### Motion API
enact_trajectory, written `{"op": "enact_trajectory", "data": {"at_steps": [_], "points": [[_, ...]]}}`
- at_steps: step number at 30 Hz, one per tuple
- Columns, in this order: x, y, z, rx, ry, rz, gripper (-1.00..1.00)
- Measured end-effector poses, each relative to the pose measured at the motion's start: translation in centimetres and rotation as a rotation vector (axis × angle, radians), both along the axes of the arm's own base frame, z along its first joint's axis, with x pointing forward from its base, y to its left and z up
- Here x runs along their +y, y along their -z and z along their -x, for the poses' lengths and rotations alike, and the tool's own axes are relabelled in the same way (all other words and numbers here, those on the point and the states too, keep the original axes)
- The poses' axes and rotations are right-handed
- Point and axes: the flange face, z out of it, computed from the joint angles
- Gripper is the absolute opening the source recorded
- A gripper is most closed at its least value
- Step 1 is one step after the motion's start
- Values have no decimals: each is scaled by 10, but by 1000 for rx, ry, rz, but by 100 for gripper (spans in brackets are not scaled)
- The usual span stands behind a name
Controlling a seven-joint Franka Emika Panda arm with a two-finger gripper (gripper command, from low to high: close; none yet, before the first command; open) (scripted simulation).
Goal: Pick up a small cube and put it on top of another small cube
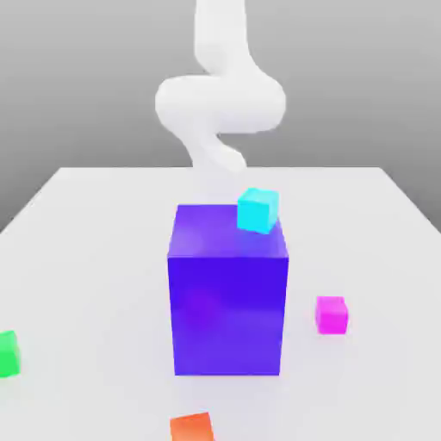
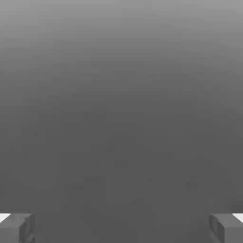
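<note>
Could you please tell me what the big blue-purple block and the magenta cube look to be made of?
Big blue-purple block: probably smooth plastic, semi-gloss; a soft brighter patch shows on its front.
Magenta cube: perhaps plastic or painted wood; even colour, no grain visible.

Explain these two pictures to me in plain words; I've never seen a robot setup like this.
The white shape at the back is a robot arm, a single one drawn by a simulator. One picture comes from a camera standing off the arm and takes in the scene. The other comes from a camera on the arm's hand; there you see the two fingertips of its gripper, spread wide apart with nothing between them, so nothing is held.

On the pale table stands a big blue-purple block. A cyan cube appears at its top, towards the exterior view's right. Further right is a small magenta cube; at the far left edge, a green cube; at the bottom, an orange cube.
</note>
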Motion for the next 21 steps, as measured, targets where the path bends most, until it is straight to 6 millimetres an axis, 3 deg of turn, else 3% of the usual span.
{"op": "enact_trajectory", "data": {"at_steps": [4, 9, 13, 18, 19, 21], "points": [[50, 99, -31, 129, -245, 115, 0], [110, 224, -28, 274, -566, 254, 0], [150, 325, 8, 388, -852, 369, 0], [174, 451, 93, 538, -1267, 522, 0], [179, 467, 105, 549, -1322, 541, 0], [177, 488, 110, 561, -1344, 548, 0]]}}
